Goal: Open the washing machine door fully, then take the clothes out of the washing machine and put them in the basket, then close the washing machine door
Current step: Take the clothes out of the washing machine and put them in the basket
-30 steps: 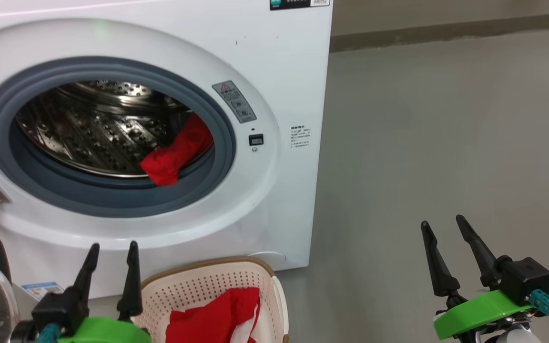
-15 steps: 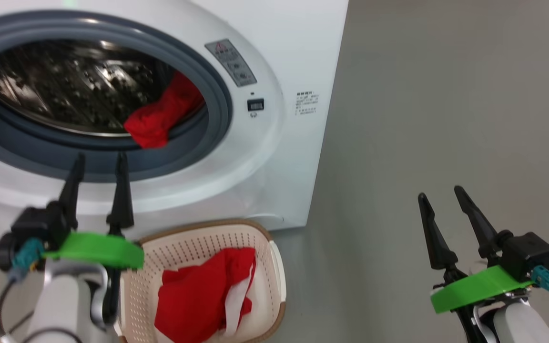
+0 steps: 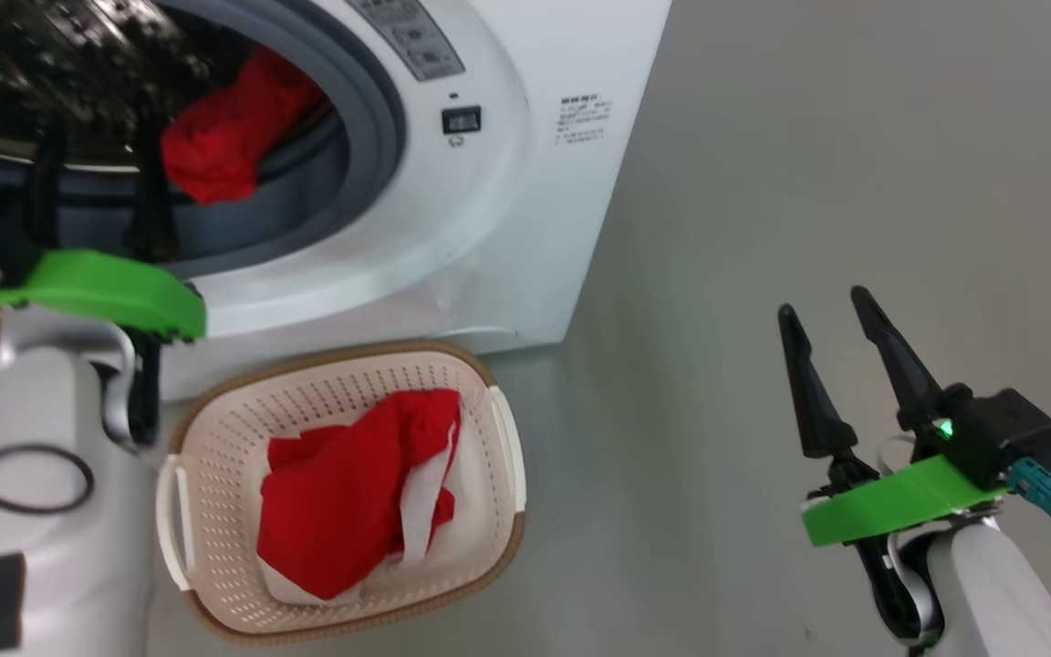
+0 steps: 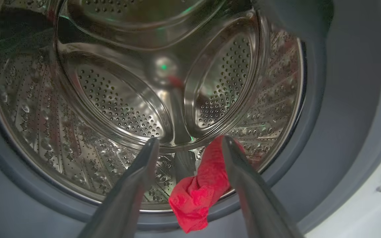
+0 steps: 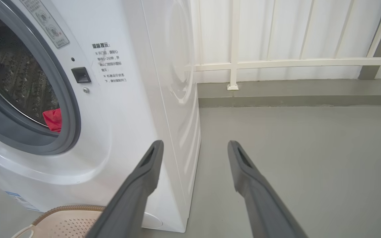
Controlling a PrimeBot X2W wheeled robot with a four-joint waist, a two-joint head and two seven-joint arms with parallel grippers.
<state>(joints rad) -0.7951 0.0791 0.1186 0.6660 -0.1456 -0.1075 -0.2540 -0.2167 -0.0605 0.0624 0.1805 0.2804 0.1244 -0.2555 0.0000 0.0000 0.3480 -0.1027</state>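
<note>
Left gripper (image 4: 190,140) spread, seemingly short of crumpled red clothes (image 4: 193,198), perforated steel drum (image 4: 111,102), right gripper (image 3: 822,303) spread

The washing machine (image 5: 127,132) front carries a black printed Chinese notice (image 5: 109,62) headed 温馨提示, its smaller lines too fine to read. A grey sticker (image 5: 45,20) on the door surround shows round pictograms beside small wording that cannot be read
</note>
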